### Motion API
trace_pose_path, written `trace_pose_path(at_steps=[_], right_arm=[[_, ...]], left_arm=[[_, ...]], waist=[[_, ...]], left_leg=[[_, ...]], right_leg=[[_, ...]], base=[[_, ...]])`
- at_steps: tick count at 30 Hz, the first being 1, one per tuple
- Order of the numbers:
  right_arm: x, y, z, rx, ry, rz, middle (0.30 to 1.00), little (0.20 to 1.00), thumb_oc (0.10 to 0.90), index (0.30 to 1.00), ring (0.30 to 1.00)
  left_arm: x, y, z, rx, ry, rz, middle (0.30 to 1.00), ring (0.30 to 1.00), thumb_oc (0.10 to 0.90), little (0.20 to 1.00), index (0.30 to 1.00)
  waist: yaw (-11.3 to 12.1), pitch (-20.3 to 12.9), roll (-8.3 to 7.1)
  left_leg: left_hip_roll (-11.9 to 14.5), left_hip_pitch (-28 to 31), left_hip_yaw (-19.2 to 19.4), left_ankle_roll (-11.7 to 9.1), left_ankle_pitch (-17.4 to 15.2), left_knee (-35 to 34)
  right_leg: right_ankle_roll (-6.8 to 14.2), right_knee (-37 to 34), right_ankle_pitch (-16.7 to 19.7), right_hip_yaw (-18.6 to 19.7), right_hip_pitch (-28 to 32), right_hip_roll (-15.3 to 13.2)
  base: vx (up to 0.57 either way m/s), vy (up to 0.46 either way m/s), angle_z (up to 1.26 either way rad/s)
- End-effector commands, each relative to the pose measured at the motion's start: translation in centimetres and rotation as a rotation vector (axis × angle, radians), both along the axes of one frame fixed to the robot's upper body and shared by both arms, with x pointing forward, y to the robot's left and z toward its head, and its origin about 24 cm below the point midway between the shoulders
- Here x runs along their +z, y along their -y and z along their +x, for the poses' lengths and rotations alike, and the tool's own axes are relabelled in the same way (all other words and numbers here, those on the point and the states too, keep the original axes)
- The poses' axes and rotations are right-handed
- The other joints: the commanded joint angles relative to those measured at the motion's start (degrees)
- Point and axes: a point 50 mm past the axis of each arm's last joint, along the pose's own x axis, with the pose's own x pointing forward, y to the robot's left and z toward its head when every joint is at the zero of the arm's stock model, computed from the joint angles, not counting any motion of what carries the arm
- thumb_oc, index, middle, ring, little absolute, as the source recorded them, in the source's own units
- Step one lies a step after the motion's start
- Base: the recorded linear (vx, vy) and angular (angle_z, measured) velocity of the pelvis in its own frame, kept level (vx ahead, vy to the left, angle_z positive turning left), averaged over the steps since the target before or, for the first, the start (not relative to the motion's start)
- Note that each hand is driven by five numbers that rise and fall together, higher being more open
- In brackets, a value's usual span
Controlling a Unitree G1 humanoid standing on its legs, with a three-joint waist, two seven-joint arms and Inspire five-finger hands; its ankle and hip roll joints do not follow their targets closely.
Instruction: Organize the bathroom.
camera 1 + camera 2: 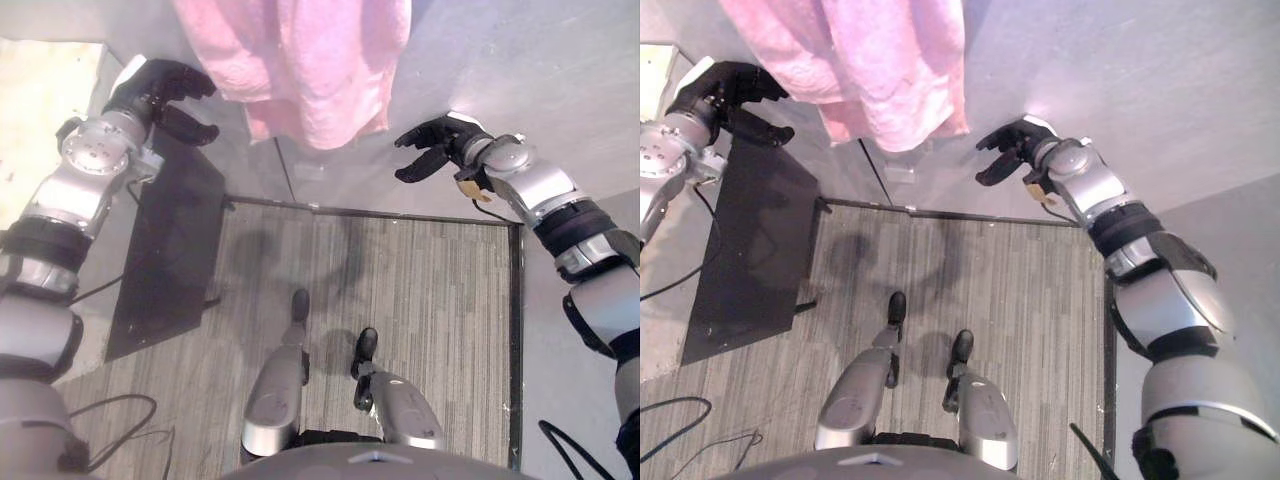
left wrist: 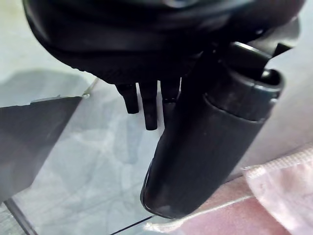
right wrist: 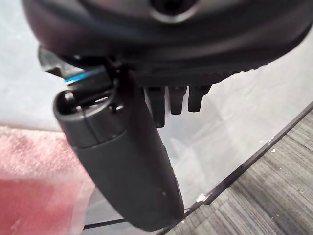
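A pink towel hangs against the grey wall, its lower edge well above the floor. My left hand is raised just to the towel's left, open, with fingers relaxed and thumb spread, holding nothing. My right hand is raised a little to the towel's right and slightly lower, also open and holding nothing. Neither hand touches the cloth. In the left wrist view the thumb stands in front of the towel's hem. The right wrist view shows the thumb beside the pink towel.
A dark flat panel leans against the wall at the left below my left hand. The floor is grey striped carpet bordered by a dark strip along the wall base.
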Motion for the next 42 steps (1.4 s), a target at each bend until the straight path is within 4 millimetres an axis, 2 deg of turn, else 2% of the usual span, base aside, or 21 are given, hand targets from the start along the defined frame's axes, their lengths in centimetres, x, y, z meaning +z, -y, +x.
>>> trace_pose_path(at_steps=[1, 3, 5, 7, 11, 14, 18, 23, 26, 30, 33, 37, 39, 41, 42], right_arm=[[10.8, -5.8, -0.5, 0.166, 0.392, 0.057, 0.9, 0.9, 0.8, 0.9, 0.9], [11.7, -6.2, -0.5, 0.131, 0.43, 0.073, 0.9, 0.9, 0.8, 0.9, 0.9], [11.8, -6.3, -0.5, 0.123, 0.437, 0.076, 0.9, 0.9, 0.8, 0.9, 0.9], [13.0, -5.9, -0.6, 0.062, 0.494, 0.122, 0.9, 0.9, 0.8, 0.9, 0.9], [14.0, -5.5, -0.9, 0.029, 0.543, 0.269, 0.9, 0.9, 0.8, 0.9, 0.9], [14.4, -5.6, -1.0, 0.045, 0.543, 0.377, 0.9, 0.9, 0.8, 0.9, 0.9], [14.3, -6.2, -1.3, 0.07, 0.492, 0.615, 0.9, 0.9, 0.8, 0.9, 0.9], [14.0, -6.1, -1.0, 0.057, 0.43, 0.725, 0.9, 0.9, 0.8, 0.9, 0.9], [13.9, -5.2, -0.8, 0.027, 0.346, 0.84, 0.9, 0.9, 0.8, 0.9, 0.9], [14.1, -4.1, -0.7, -0.01, 0.332, 0.897, 0.9, 0.9, 0.8, 0.9, 0.9], [15.1, -2.2, -0.9, -0.073, 0.373, 0.947, 0.9, 0.9, 0.8, 0.9, 0.9], [15.8, -0.8, -1.1, -0.103, 0.406, 0.96, 0.9, 0.9, 0.8, 0.9, 0.9], [15.8, -0.8, -1.1, -0.103, 0.406, 0.96, 0.9, 0.9, 0.8, 0.9, 0.9], [17.6, 0.4, -1.6, -0.102, 0.465, 0.909, 0.9, 0.9, 0.8, 0.9, 0.9], [17.6, 0.4, -1.6, -0.102, 0.465, 0.909, 0.9, 0.9, 0.8, 0.9, 0.9]], left_arm=[[12.3, 5.0, -2.5, -0.276, 0.522, -0.077, 0.9, 0.9, 0.8, 0.9, 0.9], [12.7, 6.0, -2.7, -0.318, 0.531, -0.072, 0.9, 0.9, 0.8, 0.9, 0.9], [12.8, 6.2, -2.8, -0.325, 0.533, -0.067, 0.9, 0.9, 0.8, 0.9, 0.9], [13.3, 7.0, -3.2, -0.382, 0.536, -0.088, 0.9, 0.9, 0.8, 0.9, 0.9], [13.8, 8.1, -4.0, -0.49, 0.535, -0.206, 0.9, 0.9, 0.8, 0.9, 0.9], [13.9, 8.6, -4.4, -0.52, 0.545, -0.256, 0.9, 0.9, 0.8, 0.9, 0.9], [14.3, 9.3, -5.1, -0.54, 0.578, -0.256, 0.9, 0.9, 0.8, 0.9, 0.9], [14.8, 9.6, -5.3, -0.527, 0.585, -0.237, 0.9, 0.9, 0.8, 0.9, 0.9], [15.5, 9.3, -5.3, -0.51, 0.572, -0.22, 0.9, 0.9, 0.8, 0.9, 0.9], [15.9, 9.1, -5.3, -0.499, 0.563, -0.21, 0.9, 0.9, 0.8, 0.9, 0.9], [16.5, 8.7, -5.3, -0.483, 0.56, -0.201, 0.9, 0.9, 0.8, 0.9, 0.9], [16.6, 8.4, -5.2, -0.476, 0.55, -0.202, 0.9, 0.9, 0.8, 0.9, 0.9], [16.6, 8.4, -5.2, -0.476, 0.55, -0.202, 0.9, 0.9, 0.8, 0.9, 0.9], [16.7, 8.0, -4.9, -0.466, 0.506, -0.236, 0.9, 0.9, 0.8, 0.9, 0.9], [16.7, 8.0, -4.9, -0.466, 0.506, -0.236, 0.9, 0.9, 0.8, 0.9, 0.9]], waist=[[-0.38, -6.26, -1.15], [-0.31, -6.39, -0.97], [-0.3, -6.36, -0.96], [-0.23, -6.51, -0.88], [-0.29, -6.46, -0.72], [-0.33, -6.42, -0.58], [-0.5, -6.33, -0.34], [-0.49, -6.32, -0.1], [-0.44, -6.59, -0.47], [-0.63, -6.81, -0.88], [-0.89, -6.96, -1.22], [-1.03, -7.19, -1.41], [-1.03, -7.19, -1.41], [-1.28, -7.58, -1.67], [-1.28, -7.58, -1.67]], left_leg=[[1.21, 2.7, 2.27, -2.45, -7.11, 4.19], [1.16, 3.11, 2.23, -2.4, -7.2, 3.81], [1.16, 3.22, 2.26, -2.39, -7.19, 3.73], [1.15, 3.75, 2.42, -2.3, -7.33, 3.21], [1.25, 4.33, 2.59, -2.35, -7.39, 2.62], [1.24, 4.59, 2.57, -2.32, -7.5, 2.41], [1.24, 4.89, 2.85, -2.23, -7.76, 2.25], [1.18, 5.09, 2.79, -2.26, -7.78, 2.27], [1.26, 5.47, 3.08, -2.27, -7.82, 2.03], [1.35, 5.84, 3.38, -2.19, -7.72, 1.47], [1.45, 6.27, 3.74, -2.03, -7.68, 0.9], [1.56, 6.54, 3.93, -2.06, -7.66, 0.72], [1.56, 6.54, 3.93, -2.06, -7.66, 0.72], [1.54, 6.87, 4.03, -1.97, -7.72, 0.58], [1.54, 6.87, 4.03, -1.97, -7.72, 0.58]], right_leg=[[0.18, 1.99, 0.24, 3.17, -3.98, -2.12], [0.27, 1.93, 0.25, 3.16, -3.84, -2.15], [0.27, 1.92, 0.25, 3.16, -3.78, -2.14], [0.46, 1.87, 0.25, 3.19, -3.65, -2.25], [0.52, 1.99, 0.3, 3.29, -3.73, -2.23], [0.57, 2.11, 0.18, 3.46, -3.74, -2.21], [0.53, 2.39, 0.04, 3.5, -3.89, -2.31], [0.51, 2.36, 0.08, 3.32, -3.66, -2.45], [0.84, 2.38, 0.28, 3.0, -3.54, -2.71], [1.06, 2.18, 0.54, 2.94, -3.54, -2.71], [1.24, 2.12, 0.74, 3.08, -3.59, -2.63], [1.37, 2.03, 0.87, 3.13, -3.39, -2.61], [1.37, 2.03, 0.87, 3.13, -3.39, -2.61], [1.47, 1.98, 0.94, 3.34, -3.18, -2.55], [1.47, 1.98, 0.94, 3.34, -3.18, -2.55]], base=[[0.0, 0.0, 0.0], [0.0, 0.0, 0.0], [0.01, 0.002, 0.02], [0.02, 0.008, 0.05], [0.01, 0.01, 0.03], [0.0, 0.0, 0.0], [0.0, 0.0, 0.0], [0.01, 0.024, -0.04], [0.03, 0.007, 0.01], [0.0, 0.0, 0.0], [0.0, 0.0, 0.0], [0.0, 0.0, 0.0], [0.0, 0.0, 0.0], [0.04, 0.007, 0.0], [0.0, 0.0, 0.0]])
